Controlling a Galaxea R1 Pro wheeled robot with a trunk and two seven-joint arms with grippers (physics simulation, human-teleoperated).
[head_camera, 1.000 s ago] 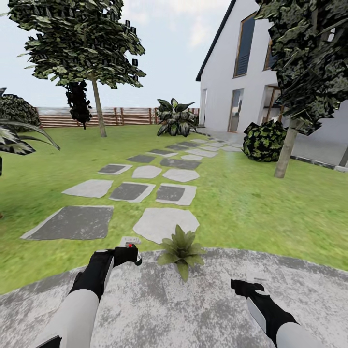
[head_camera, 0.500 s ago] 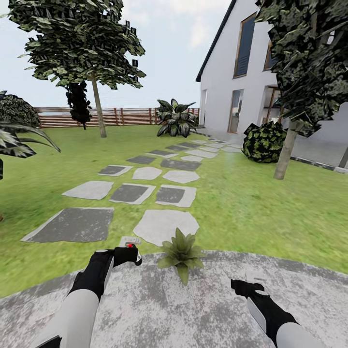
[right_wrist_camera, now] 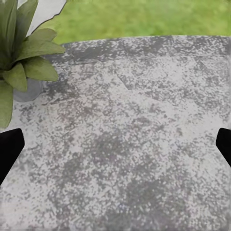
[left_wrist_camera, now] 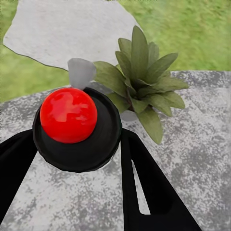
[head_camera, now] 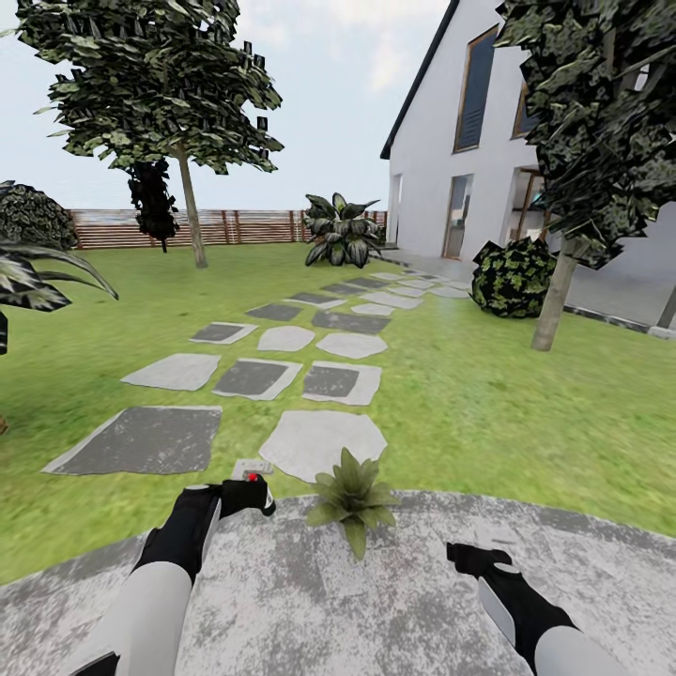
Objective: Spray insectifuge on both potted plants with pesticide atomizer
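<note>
Atomizer work underway at patio edge. Left gripper [head_camera: 252, 495], lower left of the head frame, is clamped on the pesticide atomizer [left_wrist_camera: 77, 127]; in the left wrist frame its dark round head with the red spot sits between the two black fingers [left_wrist_camera: 144, 187], the nozzle end turned toward the pale slab and lawn, left of the potted plant [head_camera: 353, 490]. Bottle held low and level with the rosette, plant just beyond the gripper at lower centre, near but not touching. Plant's pale pot rests on the mottled patio [head_camera: 394, 601] beside a stepping slab [head_camera: 322, 441]. Right gripper [head_camera: 467, 556], lower right, hangs apart from the plant, fingers spread wide, holding nothing. Second plant not seen.
</note>
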